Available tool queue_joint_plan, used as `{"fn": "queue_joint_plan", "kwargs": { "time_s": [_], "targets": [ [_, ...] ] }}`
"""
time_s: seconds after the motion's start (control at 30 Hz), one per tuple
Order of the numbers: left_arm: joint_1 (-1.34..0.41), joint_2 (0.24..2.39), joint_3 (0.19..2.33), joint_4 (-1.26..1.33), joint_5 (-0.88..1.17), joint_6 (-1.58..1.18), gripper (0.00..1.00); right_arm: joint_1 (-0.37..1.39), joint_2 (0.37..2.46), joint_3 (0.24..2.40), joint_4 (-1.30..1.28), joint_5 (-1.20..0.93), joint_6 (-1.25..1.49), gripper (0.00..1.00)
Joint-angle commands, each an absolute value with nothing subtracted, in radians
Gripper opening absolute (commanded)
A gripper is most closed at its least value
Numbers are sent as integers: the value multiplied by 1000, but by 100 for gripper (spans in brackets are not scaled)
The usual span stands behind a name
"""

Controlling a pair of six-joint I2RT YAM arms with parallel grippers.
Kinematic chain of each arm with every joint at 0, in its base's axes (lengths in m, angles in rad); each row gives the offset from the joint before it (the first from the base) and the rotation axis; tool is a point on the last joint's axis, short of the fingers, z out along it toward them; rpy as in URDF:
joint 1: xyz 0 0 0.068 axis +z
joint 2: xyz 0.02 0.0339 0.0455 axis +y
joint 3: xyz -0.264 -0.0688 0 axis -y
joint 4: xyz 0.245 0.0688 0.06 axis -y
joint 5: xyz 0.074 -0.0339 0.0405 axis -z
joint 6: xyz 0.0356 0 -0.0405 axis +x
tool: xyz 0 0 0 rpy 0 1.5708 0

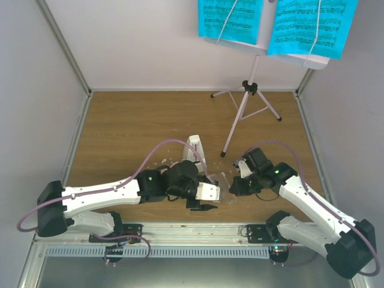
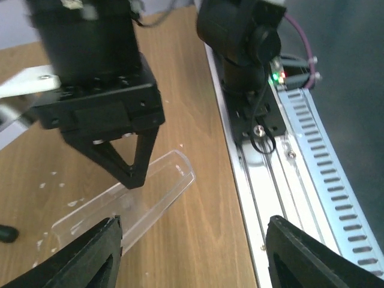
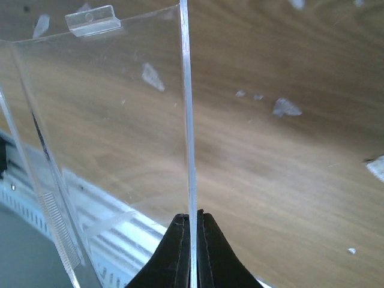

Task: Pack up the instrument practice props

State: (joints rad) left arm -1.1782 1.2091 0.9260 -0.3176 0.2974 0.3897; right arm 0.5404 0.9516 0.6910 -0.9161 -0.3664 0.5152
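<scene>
Between right claw (image 3: pixel 193 234) tips: clear cover (image 3: pixel 114 126) wall edge, pinched tight. Left claw (image 2: pixel 193 240) spread wide, empty, cover just ahead of it. Metronome (image 1: pixel 195 146) just beyond left claw, bare I think, view's cramped. Tip: hold pinch firm, lift cover level, lower straight over metronome.

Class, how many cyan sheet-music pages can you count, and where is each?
2. The left page and the right page rest side by side on the music stand at the far right. The frame crops their tops; others may be hidden.
</scene>
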Motion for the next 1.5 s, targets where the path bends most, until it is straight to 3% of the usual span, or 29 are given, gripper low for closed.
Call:
{"fn": "queue_joint_plan", "kwargs": {
  "time_s": [0.0,0.4,0.87,1.17,1.47],
  "targets": [
    [-1232,1272,962,-316,238,442,65,619,991,744,-977,-414,480,1],
    [-1266,1323,950,-349,221,446,53,700,1133,848,-1045,-462,334,1],
    [-1282,1343,932,-361,97,440,51,714,1157,871,-1066,-450,299,1],
    [-1298,1379,946,-381,94,449,35,714,1154,878,-1077,-436,298,1],
    [-1308,1410,950,-368,43,451,32,716,1154,884,-1084,-437,292,0]
  ]
}}
